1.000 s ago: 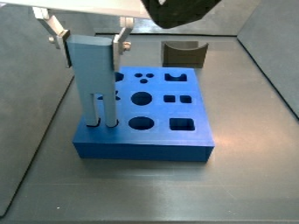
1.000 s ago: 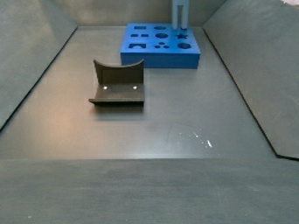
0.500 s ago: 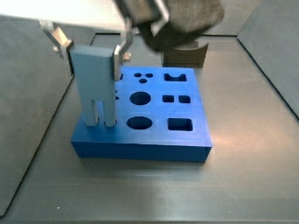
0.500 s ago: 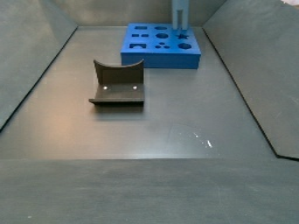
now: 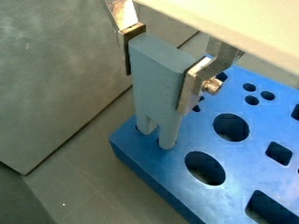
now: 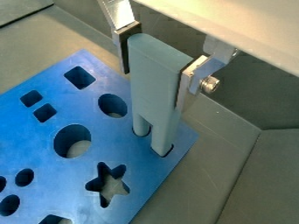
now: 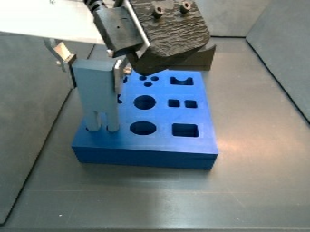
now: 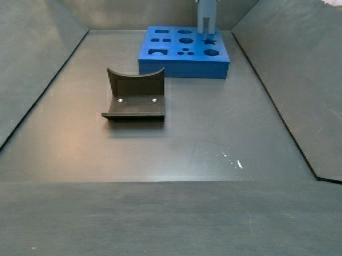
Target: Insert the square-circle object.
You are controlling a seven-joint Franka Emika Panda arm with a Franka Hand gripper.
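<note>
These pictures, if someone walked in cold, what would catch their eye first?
Probably the bright blue board with shaped holes on the grey floor, with the tall pale piece standing upright at its edge, prongs down in the board. The claw sits around the piece's top, a silver finger on either side. Apart from the board, a side view shows a dark block with a curved notch lying alone on the floor.
</note>
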